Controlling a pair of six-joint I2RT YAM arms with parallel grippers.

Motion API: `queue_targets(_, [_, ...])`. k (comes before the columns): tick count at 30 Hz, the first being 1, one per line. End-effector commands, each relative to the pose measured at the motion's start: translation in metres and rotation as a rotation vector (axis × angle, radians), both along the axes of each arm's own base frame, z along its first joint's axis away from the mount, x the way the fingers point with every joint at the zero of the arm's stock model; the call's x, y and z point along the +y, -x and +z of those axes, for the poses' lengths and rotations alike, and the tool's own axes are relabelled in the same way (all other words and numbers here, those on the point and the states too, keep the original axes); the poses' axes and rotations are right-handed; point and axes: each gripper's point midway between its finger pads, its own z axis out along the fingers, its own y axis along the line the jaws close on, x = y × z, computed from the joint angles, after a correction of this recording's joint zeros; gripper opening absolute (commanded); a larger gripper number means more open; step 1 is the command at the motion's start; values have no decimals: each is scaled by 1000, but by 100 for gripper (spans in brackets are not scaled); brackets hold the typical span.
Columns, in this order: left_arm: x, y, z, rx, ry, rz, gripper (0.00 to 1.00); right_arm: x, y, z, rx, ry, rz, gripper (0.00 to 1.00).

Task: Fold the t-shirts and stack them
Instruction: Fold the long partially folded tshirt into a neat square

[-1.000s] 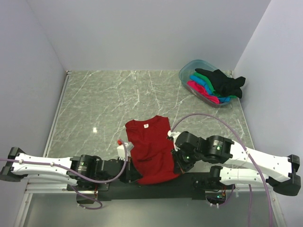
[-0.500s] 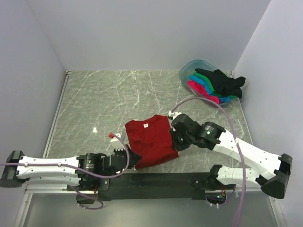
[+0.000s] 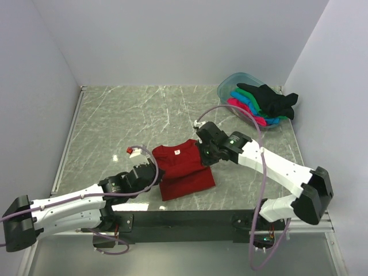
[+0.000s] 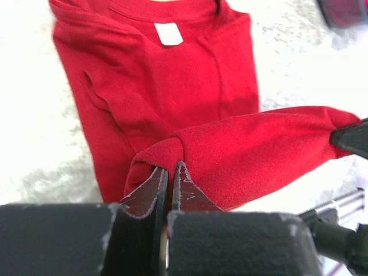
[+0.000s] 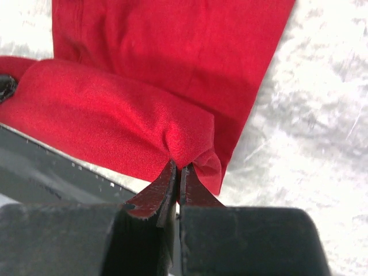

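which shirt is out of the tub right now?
The dark red t-shirt: it alone lies on the table, its lower edge pinched by the left gripper and right gripper. The other shirts sit piled in the tub.

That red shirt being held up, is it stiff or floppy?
Probably floppy: the red shirt droops in a soft roll between the left end effector and right end effector. Likely light, since small pinches carry it.

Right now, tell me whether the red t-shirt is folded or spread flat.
Half folded. The left gripper and right gripper each pinch the red t-shirt, its lower part doubled over the body; the collar end lies flat.
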Motion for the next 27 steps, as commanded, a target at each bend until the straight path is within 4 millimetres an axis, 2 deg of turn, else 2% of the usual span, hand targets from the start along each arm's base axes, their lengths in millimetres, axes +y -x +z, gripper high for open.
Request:
queue_targets(1, [1, -10, 3, -31, -11, -13, 0, 11, -31, 17, -81, -23, 5, 0])
queue_targets(2, [2, -11, 0, -30, -18, -18, 0, 10, -35, 9, -66, 0, 0, 0])
queue_targets(7, [4, -31, -4, -42, -3, -12, 0, 14, -54, -3, -42, 23, -4, 0])
queue_targets(8, [5, -32, -16, -26, -37, -24, 0, 16, -58, -11, -28, 35, -3, 0])
queue_targets(10, [0, -41, -14, -33, -10, -33, 0, 16, -65, -16, -20, 41, -9, 0])
queue_targets(11, [0, -43, -24, -16, -41, -38, 0, 17, -68, -23, -8, 54, -12, 0])
queue_targets(14, [2, -52, -31, -9, -64, -28, 0, 17, -77, -32, 4, 64, -19, 0])
queue_targets(20, [9, -67, -31, -16, -71, 4, 0, 19, -93, -43, 23, 70, -24, 0])
queue_targets(27, [20, -83, -35, -12, -68, 41, 0, 23, -111, -42, 22, 62, -27, 0])
